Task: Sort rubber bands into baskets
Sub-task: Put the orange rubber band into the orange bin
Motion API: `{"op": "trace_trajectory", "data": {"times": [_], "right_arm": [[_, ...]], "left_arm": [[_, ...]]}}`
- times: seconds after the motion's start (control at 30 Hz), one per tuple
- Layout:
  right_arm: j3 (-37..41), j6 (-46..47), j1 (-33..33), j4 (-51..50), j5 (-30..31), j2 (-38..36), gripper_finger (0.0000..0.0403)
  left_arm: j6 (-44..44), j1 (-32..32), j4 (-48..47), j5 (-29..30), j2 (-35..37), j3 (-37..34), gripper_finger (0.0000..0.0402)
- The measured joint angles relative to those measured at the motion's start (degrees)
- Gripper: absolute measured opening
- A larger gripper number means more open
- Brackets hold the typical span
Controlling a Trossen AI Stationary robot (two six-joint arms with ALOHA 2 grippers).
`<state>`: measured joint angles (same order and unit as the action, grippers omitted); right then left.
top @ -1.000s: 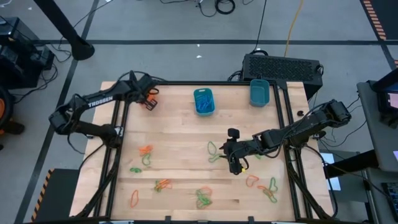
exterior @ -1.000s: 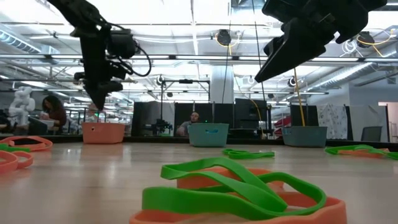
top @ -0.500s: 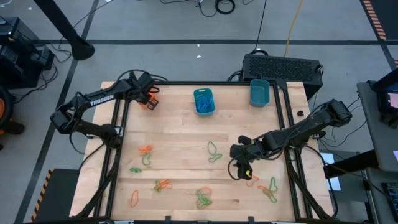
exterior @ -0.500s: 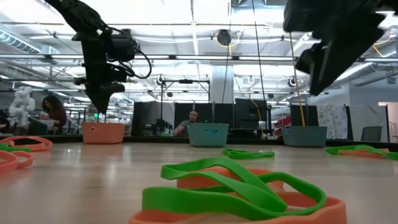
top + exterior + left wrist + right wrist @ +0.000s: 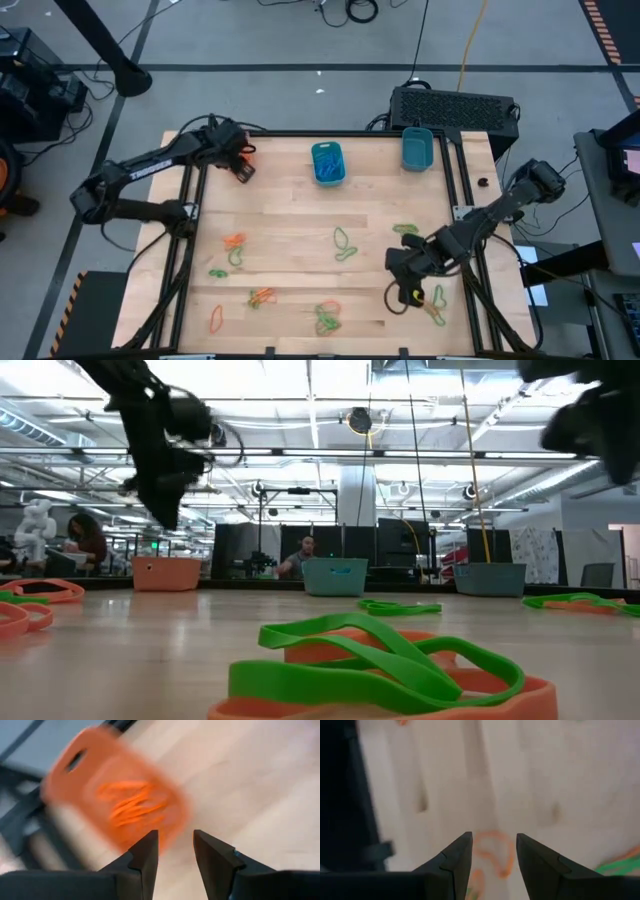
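blurring the orange basket (image 5: pixel 117 805) beyond it, the left hand (image 5: pixel 175 851) gapes empty; right hand (image 5: pixel 492 851) likewise, over an orange band (image 5: pixel 495 852).

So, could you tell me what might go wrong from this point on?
The right gripper is open above an orange band that lies beside green bands; closing could catch two colours at once. The left gripper is open right at the orange basket, near the table's corner; a low swing away might nudge the basket toward the edge.
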<state>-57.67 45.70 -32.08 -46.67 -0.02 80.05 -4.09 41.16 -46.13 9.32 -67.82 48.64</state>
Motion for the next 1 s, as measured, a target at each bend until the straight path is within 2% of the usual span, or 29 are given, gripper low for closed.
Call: {"op": "trace_trajectory", "data": {"times": [0.07,0.17,0.27,0.4,0.6,0.7,1.0], "right_arm": [[0.0,2.2,-1.6,0.0,-1.9,0.0,0.0146],[0.0,5.0,-4.1,0.1,-0.5,0.3,0.0146],[0.1,6.9,-6.7,0.2,1.5,1.8,0.0146],[0.2,6.9,-8.7,0.2,1.8,5.1,0.0146],[0.3,6.6,-8.9,0.4,3.7,11.4,0.0146],[0.3,5.1,-8.9,0.5,4.8,13.9,0.0146],[0.9,2.5,-8.5,-0.3,4.6,16.8,0.0146]], "left_arm": [[0.0,-2.9,2.6,-6.6,3.2,0.0,0.0132],[-1.9,-10.4,10.6,-17.9,8.6,-0.5,0.0132],[-4.7,-21.9,23.2,-20.3,12.4,-2.7,0.0132],[-5.7,-37.6,36.6,-15.7,13.1,-5.2,0.0132],[-2.5,-53.6,45.6,-0.9,8.6,-8.9,0.0132],[-2.3,-57.4,52.1,4.6,5.5,-10.7,0.0132],[0.4,-60.0,61.4,4.7,-0.7,-11.6,0.0132]]}}
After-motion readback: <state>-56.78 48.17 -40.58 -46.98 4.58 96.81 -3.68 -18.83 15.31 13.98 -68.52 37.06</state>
